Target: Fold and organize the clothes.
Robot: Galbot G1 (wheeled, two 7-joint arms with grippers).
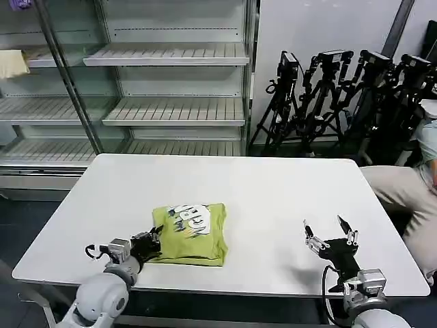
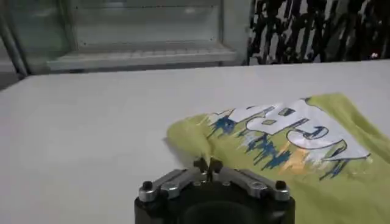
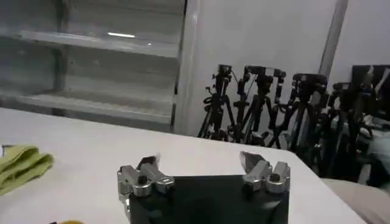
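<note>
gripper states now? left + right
Left pincer: shut, at the near-left edge of the folded T-shirt.
Right pincer: open, empty, over the table.

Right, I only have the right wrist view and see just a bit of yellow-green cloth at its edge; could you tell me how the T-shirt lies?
Observer: The T-shirt lies folded into a compact rectangle near the front edge of the table, print facing up.
Operator: Thank you, and where is the left gripper?
Observer: The left gripper is at the shirt's left edge, fingers shut; I cannot tell whether they pinch fabric.
Operator: And how does my right gripper stand to the shirt?
Observer: The right gripper, open, is over bare table well to the shirt's right, not touching it.
</note>
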